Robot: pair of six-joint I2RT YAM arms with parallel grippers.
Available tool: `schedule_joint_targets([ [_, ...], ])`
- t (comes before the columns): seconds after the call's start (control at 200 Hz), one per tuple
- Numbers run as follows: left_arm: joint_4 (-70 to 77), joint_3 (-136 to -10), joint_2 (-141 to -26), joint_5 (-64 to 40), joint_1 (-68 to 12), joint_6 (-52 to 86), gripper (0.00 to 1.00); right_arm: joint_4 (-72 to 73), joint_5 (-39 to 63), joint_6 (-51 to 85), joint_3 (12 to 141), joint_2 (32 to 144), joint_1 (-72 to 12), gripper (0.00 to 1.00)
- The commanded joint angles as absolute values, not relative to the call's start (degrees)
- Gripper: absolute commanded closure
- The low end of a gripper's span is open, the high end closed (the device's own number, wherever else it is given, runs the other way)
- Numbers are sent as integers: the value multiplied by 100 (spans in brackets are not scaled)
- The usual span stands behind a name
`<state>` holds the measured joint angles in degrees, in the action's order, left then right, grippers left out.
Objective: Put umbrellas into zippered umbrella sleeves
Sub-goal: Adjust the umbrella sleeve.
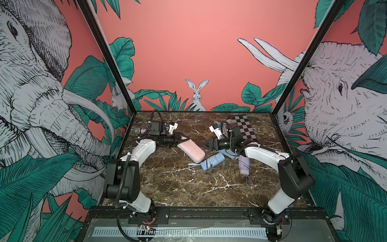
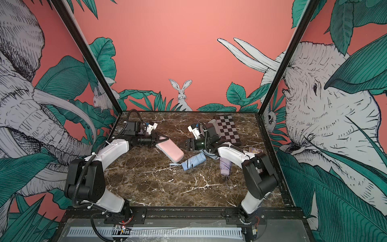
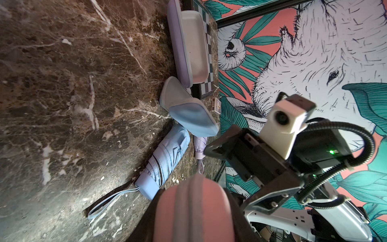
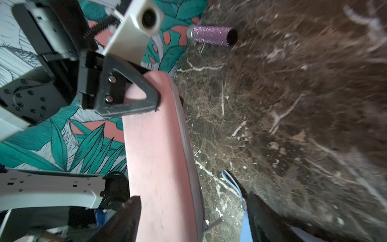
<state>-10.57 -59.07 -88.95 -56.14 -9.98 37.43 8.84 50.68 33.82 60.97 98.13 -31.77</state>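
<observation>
1. We judge the pink set nearly finished. The left claw (image 1: pixel 181 140) is clenched on one end of the pink sleeve (image 1: pixel 191 152), which looks closed. The right claw (image 1: pixel 206 145) sits at the other end, spread and grasping nothing.
2. Next we would lay that sleeve aside on the worktop (image 1: pixel 188 188). Then we would fetch the blue umbrella (image 1: pixel 212 161), lying just beside the right claw, for the open blue sleeve (image 3: pixel 188 113) behind that claw.
3. No pink umbrella shows; it is probably inside the pink sleeve. The right arm covers part of the lilac umbrella (image 1: pixel 244 165), and the zip's end is blurred.
</observation>
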Motion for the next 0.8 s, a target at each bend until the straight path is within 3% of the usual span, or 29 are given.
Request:
schedule_joint_targets([
  [0.0,-571,-6226,-8775,-6093,-1095,3920,100,1449,5690,3809,6274,10045,-3387,21],
  [0.15,-462,-6314,-8895,-6126,-1143,3952,100,1846,5865,4043,6276,10182,-3545,24],
  [0.335,283,-6549,-9114,-6183,-1142,4511,100,3379,6068,5171,6019,10477,-3566,33],
  [0.485,527,-6773,-9236,-6121,-1143,4736,100,3808,5887,5592,5983,10563,-3568,50],
  [0.665,816,-6590,-8883,-5593,-1125,4985,56,4012,5103,5676,5994,10521,-3524,83],
  [0.795,1454,-5675,-8135,-4419,-1110,5350,32,4802,4332,6285,6020,10632,-3579,93],
])
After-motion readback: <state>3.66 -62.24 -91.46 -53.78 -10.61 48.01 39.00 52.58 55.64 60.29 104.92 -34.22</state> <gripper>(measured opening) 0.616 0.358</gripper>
